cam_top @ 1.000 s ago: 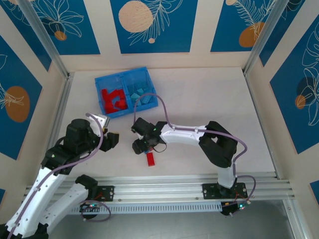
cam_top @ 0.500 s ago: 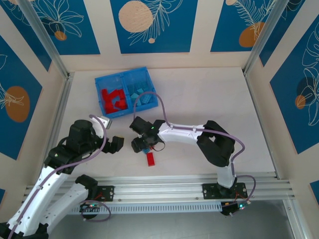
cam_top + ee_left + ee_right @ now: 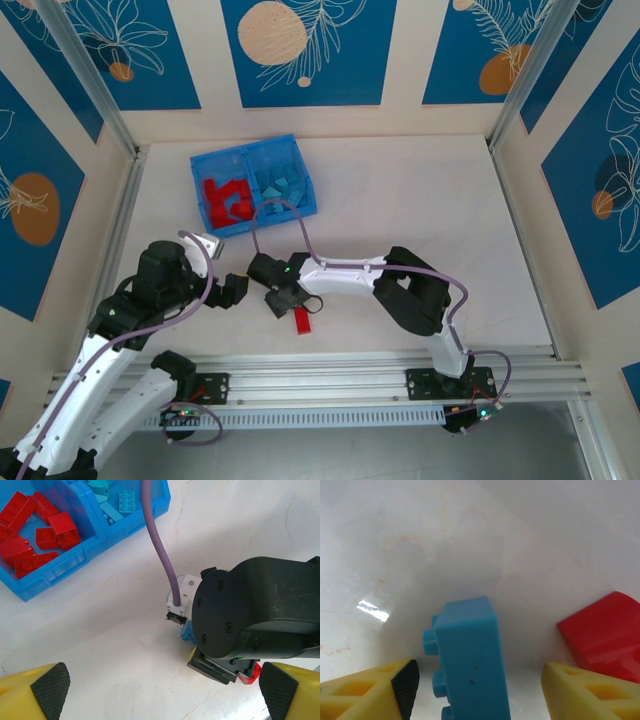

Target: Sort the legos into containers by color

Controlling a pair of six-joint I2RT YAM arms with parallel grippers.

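The blue bin (image 3: 246, 150) stands at the back left. Its left compartment holds red legos (image 3: 226, 200) and its right compartment holds light blue legos (image 3: 278, 183). A blue brick (image 3: 469, 650) lies on the table between the fingers of my right gripper (image 3: 480, 690), which is open with a gap on each side. A red brick (image 3: 602, 635) lies just to the right of it and sits beside the gripper (image 3: 278, 300) in the top view (image 3: 301, 320). My left gripper (image 3: 165, 695) is wide open with nothing in it, just left of the right one.
The right arm's purple cable (image 3: 160, 545) arches between the bin (image 3: 125, 527) and the right gripper's black body (image 3: 250, 615). Bare white table lies to the right (image 3: 440, 200). An aluminium rail (image 3: 330, 365) runs along the near edge.
My right gripper has turned and come down over the blue brick, and its jaws have widened. The left gripper has opened fully.
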